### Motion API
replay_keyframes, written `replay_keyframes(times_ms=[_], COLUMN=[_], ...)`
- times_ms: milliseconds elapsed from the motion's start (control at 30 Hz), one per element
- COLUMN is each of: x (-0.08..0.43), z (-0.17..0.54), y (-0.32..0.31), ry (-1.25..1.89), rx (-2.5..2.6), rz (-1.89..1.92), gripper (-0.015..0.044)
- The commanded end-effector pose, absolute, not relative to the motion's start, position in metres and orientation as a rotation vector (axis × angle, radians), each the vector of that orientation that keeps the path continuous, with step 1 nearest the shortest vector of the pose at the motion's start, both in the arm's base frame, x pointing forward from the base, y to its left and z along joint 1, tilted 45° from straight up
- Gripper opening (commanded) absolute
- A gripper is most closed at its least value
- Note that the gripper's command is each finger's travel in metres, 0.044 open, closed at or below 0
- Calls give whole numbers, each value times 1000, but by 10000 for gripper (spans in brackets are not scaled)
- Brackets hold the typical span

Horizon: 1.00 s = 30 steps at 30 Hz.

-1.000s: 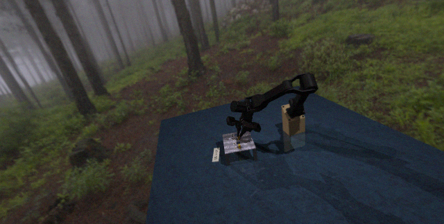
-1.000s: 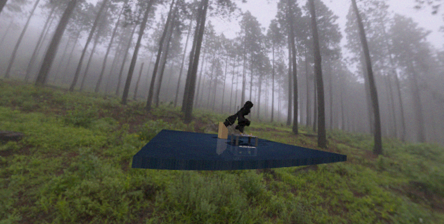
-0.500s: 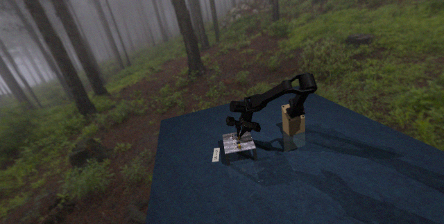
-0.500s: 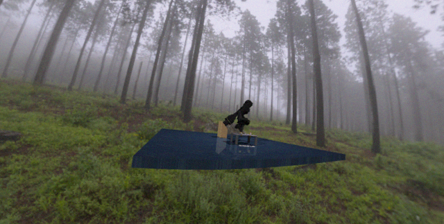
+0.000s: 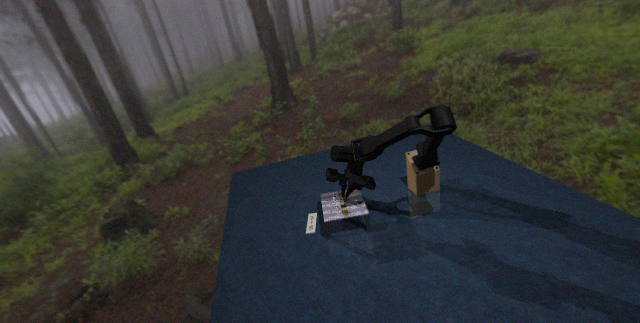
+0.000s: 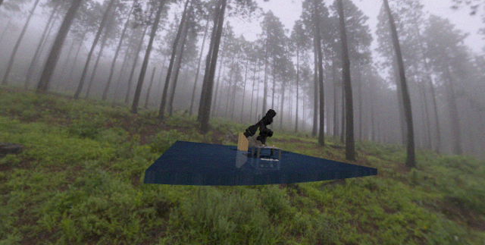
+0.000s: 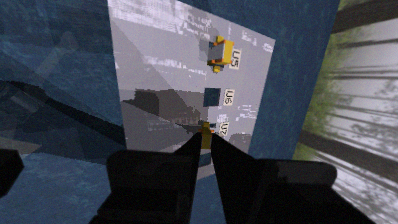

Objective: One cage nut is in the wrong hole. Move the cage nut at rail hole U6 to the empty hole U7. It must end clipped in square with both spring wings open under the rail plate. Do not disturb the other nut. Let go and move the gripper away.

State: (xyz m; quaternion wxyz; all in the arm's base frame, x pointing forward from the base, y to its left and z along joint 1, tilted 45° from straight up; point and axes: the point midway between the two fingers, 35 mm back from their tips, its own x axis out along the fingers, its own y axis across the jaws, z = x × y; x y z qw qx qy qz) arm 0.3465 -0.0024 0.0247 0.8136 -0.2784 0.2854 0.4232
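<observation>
In the wrist view, the gripper [image 5: 344, 198] [image 6: 263, 145] [image 7: 205, 136] has its fingers narrow, pinching the yellow cage nut [image 7: 206, 136] beside the U7 label [image 7: 223, 129], which sits at about 2 o'clock from the fingertips. The fingers hide most of the nut and its hole, so whether it is clipped in square, and how its wings stand under the plate, cannot be told.

The U6 hole [image 7: 212, 97] is open at 12 o'clock. Beyond it, on the same line, the other nut [image 7: 220, 52] stands at U5, well apart from the fingers. The rail plate [image 5: 357, 210] [image 7: 160, 75] has its nearer side edge at 3 o'clock and its farther one at 9 o'clock, with bare plate between the latter and the fingers.

In the top view, a label card [image 5: 311, 223] lies on the blue table [image 5: 280, 263] [image 6: 204, 169] [image 7: 55, 115] just off the plate at 8 o'clock. The wooden block [image 5: 423, 180] [image 6: 242, 142] under the arm is well apart from the plate, at 2 o'clock.
</observation>
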Motion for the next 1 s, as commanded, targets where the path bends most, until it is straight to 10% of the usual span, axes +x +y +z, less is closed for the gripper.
replay_keyframes(times_ms=[0,967], x=[347,349], z=[25,26], y=[-2,-3], ry=[608,618], rx=[-595,-587], rz=[913,943], gripper=[25,25])
